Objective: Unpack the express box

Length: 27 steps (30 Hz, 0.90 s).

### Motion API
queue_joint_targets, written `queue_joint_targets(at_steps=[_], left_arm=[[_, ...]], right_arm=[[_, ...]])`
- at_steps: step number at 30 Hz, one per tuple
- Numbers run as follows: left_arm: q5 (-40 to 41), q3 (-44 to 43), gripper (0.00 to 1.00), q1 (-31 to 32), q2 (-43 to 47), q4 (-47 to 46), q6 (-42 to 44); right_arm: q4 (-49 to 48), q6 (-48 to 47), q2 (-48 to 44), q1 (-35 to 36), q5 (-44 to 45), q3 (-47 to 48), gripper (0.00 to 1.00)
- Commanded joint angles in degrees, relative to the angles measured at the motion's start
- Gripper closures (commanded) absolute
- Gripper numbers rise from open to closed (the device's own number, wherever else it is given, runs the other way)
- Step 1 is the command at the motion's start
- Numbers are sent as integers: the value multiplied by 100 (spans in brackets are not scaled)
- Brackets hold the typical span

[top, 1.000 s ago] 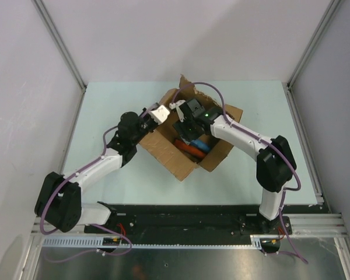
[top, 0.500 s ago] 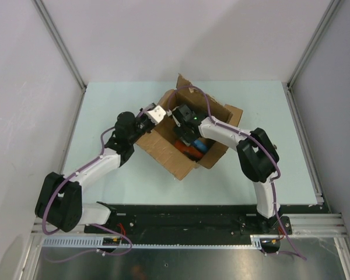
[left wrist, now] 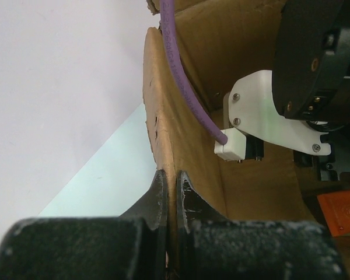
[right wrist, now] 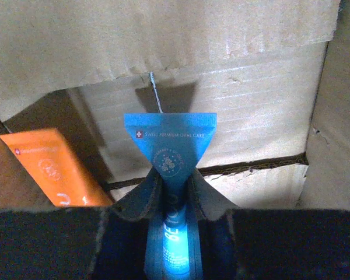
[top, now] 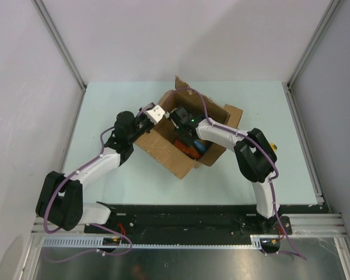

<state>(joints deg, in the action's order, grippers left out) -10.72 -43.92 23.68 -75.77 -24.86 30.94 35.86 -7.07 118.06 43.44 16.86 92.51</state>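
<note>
A pale green desk (top: 105,99) sits inside plain white walls (top: 163,35), with metal frame posts (top: 58,41) at the corners. The express box (top: 163,150) stands open near the middle of the desk, turned cornerwise, and both sets of jaws are at it.

The left arm (top: 99,163) stretches diagonally up from its base to the box's near-left wall. The left jaws are pinched together on the top edge of that cardboard wall (left wrist: 157,116), one finger outside and one inside.

The right arm (top: 245,146) is sharply bent at the elbow, and its wrist dips into the box from the right. The right jaws are clamped on a blue tube (right wrist: 170,157), whose flat crimped end points away from them toward the inner wall.

An orange tube (right wrist: 46,169) lies inside the box just left of the right jaws. A purple cable (left wrist: 181,76) crosses ahead of the left jaws, running to the right wrist's white housing (left wrist: 262,111), which fills the box opening beyond them
</note>
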Motion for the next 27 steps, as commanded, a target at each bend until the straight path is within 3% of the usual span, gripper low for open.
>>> queue_joint_targets(at_steps=[1,3,20,23,27], left_arm=[[-132,-161,100,-48,9,-537,105],[-123,-161,100,-101,-34,-537,79],[-97,-336,100,-118,-289,-581,-9],[-70,-363,100,-109,-333,-590,-26],[-35,-389,100,-109,-377,-590,-35]], right_arm=[[-176,21,-239,-38,449,144,93],[-175,39,-423,-46,572,223,97],[-772,118,-2321,-178,388,188,96],[-1096,476,-2726,-458,-6,162,94],[-1703,1503,-3629,-1468,-1383,-232,94]])
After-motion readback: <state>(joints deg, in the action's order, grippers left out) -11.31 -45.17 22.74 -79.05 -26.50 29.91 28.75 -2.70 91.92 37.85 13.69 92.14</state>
